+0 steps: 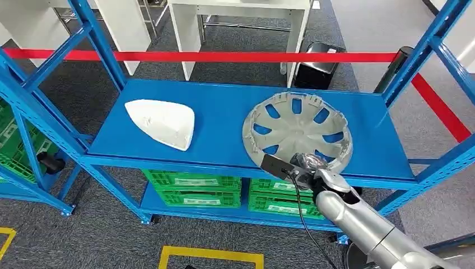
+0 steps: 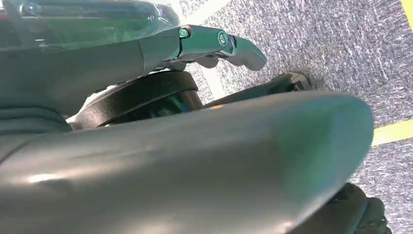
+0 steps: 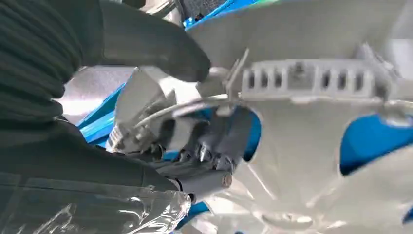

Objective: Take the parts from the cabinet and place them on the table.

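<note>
A silver hubcap (image 1: 297,131) lies on the right half of the blue cabinet shelf (image 1: 218,106). My right hand (image 1: 307,165) is at its near rim. In the right wrist view the thumb lies over the hubcap's (image 3: 316,146) rim and the dark fingers (image 3: 209,146) curl in behind it, so the hand (image 3: 195,122) grips the rim. A white, rounded triangular cover (image 1: 162,123) lies on the shelf's left half, untouched. My left hand (image 2: 195,146) hangs over the grey carpet with its fingers (image 2: 219,41) stretched out and nothing in them.
Green crates (image 1: 190,188) fill the lower shelf. Slanted blue uprights (image 1: 33,106) frame the cabinet on both sides. Behind it run a red barrier tape (image 1: 224,56), a white table (image 1: 235,22) and a black bin (image 1: 319,67). Yellow floor marking (image 1: 210,255) lies in front.
</note>
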Controlling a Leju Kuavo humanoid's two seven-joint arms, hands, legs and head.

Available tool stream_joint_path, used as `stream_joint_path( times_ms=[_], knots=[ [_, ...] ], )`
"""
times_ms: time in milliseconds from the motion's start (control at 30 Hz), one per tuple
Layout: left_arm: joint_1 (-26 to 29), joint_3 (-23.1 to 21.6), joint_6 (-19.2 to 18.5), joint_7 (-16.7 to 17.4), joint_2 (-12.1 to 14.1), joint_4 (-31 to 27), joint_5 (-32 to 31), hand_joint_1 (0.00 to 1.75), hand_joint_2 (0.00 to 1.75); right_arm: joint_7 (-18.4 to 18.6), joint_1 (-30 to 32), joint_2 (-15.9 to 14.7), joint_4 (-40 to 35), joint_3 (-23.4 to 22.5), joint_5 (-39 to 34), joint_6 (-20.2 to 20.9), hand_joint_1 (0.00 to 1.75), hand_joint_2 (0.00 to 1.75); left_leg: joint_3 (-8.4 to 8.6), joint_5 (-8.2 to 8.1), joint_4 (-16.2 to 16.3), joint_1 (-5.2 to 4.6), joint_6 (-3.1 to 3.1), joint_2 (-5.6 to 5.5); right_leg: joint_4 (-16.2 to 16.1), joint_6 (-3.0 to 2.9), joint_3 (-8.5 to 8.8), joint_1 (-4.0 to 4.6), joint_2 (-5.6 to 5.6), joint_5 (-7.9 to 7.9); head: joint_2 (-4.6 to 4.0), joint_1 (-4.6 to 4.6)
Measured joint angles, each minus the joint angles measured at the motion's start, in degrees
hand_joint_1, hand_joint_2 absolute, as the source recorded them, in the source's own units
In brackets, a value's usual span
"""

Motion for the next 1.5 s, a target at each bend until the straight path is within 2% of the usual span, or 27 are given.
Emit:
stream_joint_path(
  times_ms=[67,167,333,600,967,1167,1500],
  knots=[
    [0.0,0.0,0.1,0.0,0.0,0.0,0.1,0.00,0.00,0.3,-0.1,-0.1,0.0,0.2,0.1,0.4,1.41,1.75,0.02,-0.02,0.0,0.00,0.01,0.00,0.0,0.02,0.01,0.00,0.01,-0.02,0.00,-0.09],
    [0.0,0.1,0.1,0.0,0.0,0.0,0.2,0.00,0.00,0.4,-0.1,-0.3,0.2,0.9,1.9,0.8,1.75,1.75,0.04,-0.02,0.0,0.00,0.02,0.00,0.0,0.03,0.03,0.00,0.00,-0.02,0.00,-0.07],
    [0.0,0.2,0.1,0.0,-0.1,0.0,0.0,0.00,0.00,0.5,0.2,-0.2,1.5,1.7,6.7,0.8,1.75,1.75,0.22,-0.05,0.0,0.01,0.05,-0.03,-0.1,0.16,0.30,0.01,-0.06,-0.11,0.00,-0.09],
    [0.1,0.4,0.1,0.1,-0.2,0.0,-0.4,0.00,0.00,0.5,0.5,-0.1,5.7,2.0,10.6,-0.1,1.75,1.75,1.21,-0.31,-0.1,0.21,0.29,-0.05,-0.6,0.28,1.48,0.21,-0.07,-0.34,0.00,-0.07],
    [0.0,0.8,0.1,-0.2,-0.2,0.0,-0.2,0.00,0.00,1.2,2.0,-0.4,8.2,0.5,19.7,-4.2,1.75,1.75,1.60,-0.44,-0.2,0.22,0.56,-0.04,-1.1,0.58,2.13,0.22,-0.02,-0.23,0.00,-0.04],
    [-0.2,0.9,-0.7,-0.7,-1.6,-0.3,-0.2,0.00,0.00,1.3,3.0,-0.5,8.4,-1.2,22.7,-4.2,1.75,1.75,1.62,-0.51,-0.2,0.23,0.66,0.01,-1.2,0.63,2.28,0.23,-0.02,-0.24,0.00,-0.02],
    [-0.2,0.9,-0.7,-0.7,-1.9,-0.3,-0.1,0.00,0.00,1.3,4.3,-0.8,8.5,-3.6,26.4,-5.0,1.75,1.75,1.62,-0.55,-0.2,0.26,0.66,0.03,-1.2,0.66,2.28,0.27,-0.02,-0.28,0.00,-0.04]
  ],
)
